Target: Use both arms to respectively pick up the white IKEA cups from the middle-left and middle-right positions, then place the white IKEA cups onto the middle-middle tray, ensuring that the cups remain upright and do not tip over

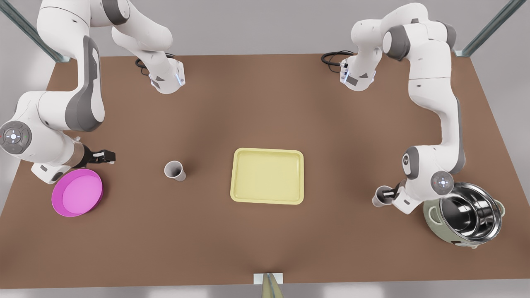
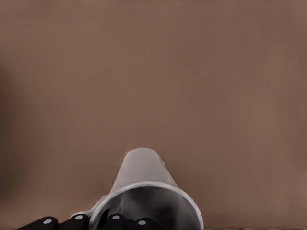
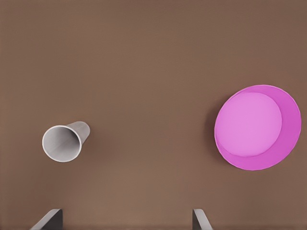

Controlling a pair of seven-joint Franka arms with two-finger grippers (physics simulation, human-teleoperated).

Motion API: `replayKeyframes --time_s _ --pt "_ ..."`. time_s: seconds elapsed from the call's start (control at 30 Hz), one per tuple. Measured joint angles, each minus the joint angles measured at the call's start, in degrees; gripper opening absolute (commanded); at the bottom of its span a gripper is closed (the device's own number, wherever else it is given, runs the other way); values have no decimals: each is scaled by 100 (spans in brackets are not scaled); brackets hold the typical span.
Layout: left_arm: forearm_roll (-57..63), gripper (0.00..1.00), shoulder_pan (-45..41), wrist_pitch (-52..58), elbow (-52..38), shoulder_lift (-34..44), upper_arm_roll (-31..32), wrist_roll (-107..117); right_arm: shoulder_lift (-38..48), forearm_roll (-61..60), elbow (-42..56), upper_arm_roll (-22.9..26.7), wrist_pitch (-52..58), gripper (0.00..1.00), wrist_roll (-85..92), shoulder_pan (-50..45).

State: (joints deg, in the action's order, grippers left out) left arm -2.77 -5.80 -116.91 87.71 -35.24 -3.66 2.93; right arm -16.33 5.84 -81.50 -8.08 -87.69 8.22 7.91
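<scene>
Nearest the camera, at the front view's right, a steel pot (image 1: 463,215) stood on the brown table (image 1: 265,248). Just beside it, toward the middle, the left gripper (image 1: 388,193) was at the mouth of one white cup (image 1: 379,199). In the left wrist view that cup (image 2: 144,172) sat right against the gripper, its rim at the black tips and its narrow base pointing away toward the table. The gripper pinched the cup.

At the front view's left, a round magenta dish (image 1: 77,192) lay at much the same depth. The pale yellow tray (image 1: 267,154) sat in the middle of the table with nothing on it. The second white cup (image 1: 174,170) stood upright between the dish and the tray, well apart from both.

A little farther back, the right gripper (image 1: 111,157) hung just above the dish's far edge, pointing toward the second cup but well short of it. Its fingers (image 3: 50,219) were spread wide, and its wrist view looked down on the second cup (image 3: 62,142) and the dish (image 3: 256,127).

Farthest back, both arms (image 1: 430,70) rose from the table's far edge.
</scene>
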Motion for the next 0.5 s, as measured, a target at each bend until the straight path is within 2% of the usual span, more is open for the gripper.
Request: replayKeyframes --time_s 0.1,0.2,0.27,0.4,0.5 --pt "24 21 -445 362 -254 42 789 257 -22 -3 -9 -2 4 100 1 21" --pt "78 21 -1319 566 -298 24 1081 738 -233 -26 -47 -52 -33 100 -5 -425" --pt "71 21 -1549 468 -297 -103 1324 1136 -578 -71 -144 -60 -228 100 -31 -653" --pt "62 21 -1670 -30 -290 -384 1571 1926 -822 -117 -1001 -66 -1214 100 -149 -953" --pt "51 21 -1706 -384 -273 -535 1637 2418 -675 -126 -2160 -70 -2295 100 -219 -754"
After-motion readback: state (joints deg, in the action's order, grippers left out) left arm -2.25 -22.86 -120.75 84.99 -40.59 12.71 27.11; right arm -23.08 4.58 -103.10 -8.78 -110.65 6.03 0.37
